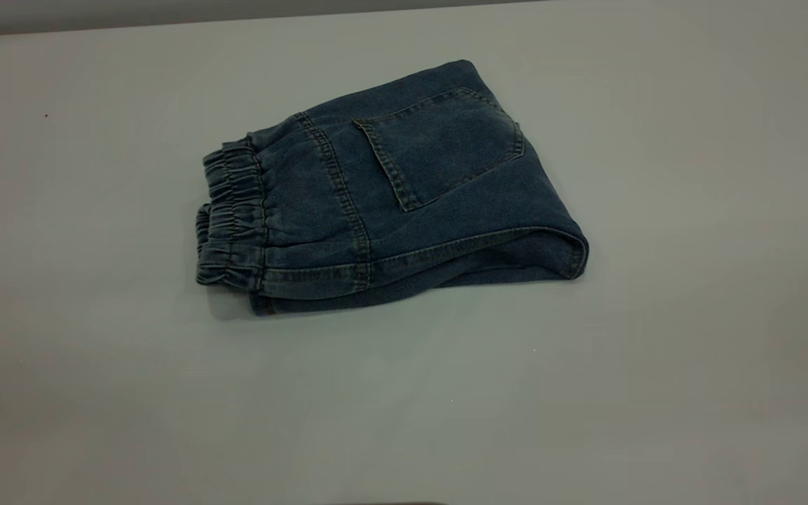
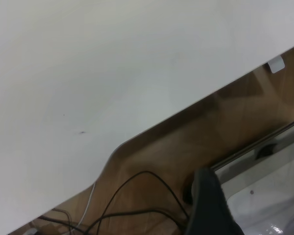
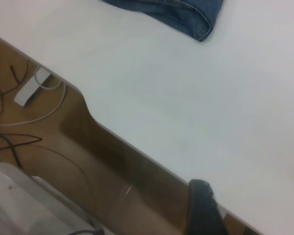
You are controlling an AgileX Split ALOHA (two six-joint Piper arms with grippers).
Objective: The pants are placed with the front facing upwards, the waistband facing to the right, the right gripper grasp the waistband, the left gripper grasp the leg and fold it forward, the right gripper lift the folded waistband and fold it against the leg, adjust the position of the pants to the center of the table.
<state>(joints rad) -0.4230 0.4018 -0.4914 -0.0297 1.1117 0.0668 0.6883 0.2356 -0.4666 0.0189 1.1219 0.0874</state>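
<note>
The smooth, pale grey-white tabletop (image 1: pixel 656 351) fills nearly the whole exterior view, with only a darker strip of wall along its far edge. In the left wrist view, a single black wedge-shaped finger of the left gripper (image 2: pixel 210 208) hangs off the tabletop's notched edge, above brown wooden floor (image 2: pixel 225 122) and thin black cables (image 2: pixel 137 196); its jaws are partly spread.

The short blue denim pants (image 1: pixel 390 189) lie folded near the tabletop's middle. Their ruched elastic waistband (image 1: pixel 229 217) points to the left of the exterior view, the back patch pocket (image 1: pixel 439 144) faces up, and the folded edge lies to the right.

The right gripper (image 3: pixel 203 210) shows one dark finger at the tabletop's edge, well apart from the pants' hem; its jaws are partly spread. A white power strip (image 3: pixel 32 88) lies on the floor.
</note>
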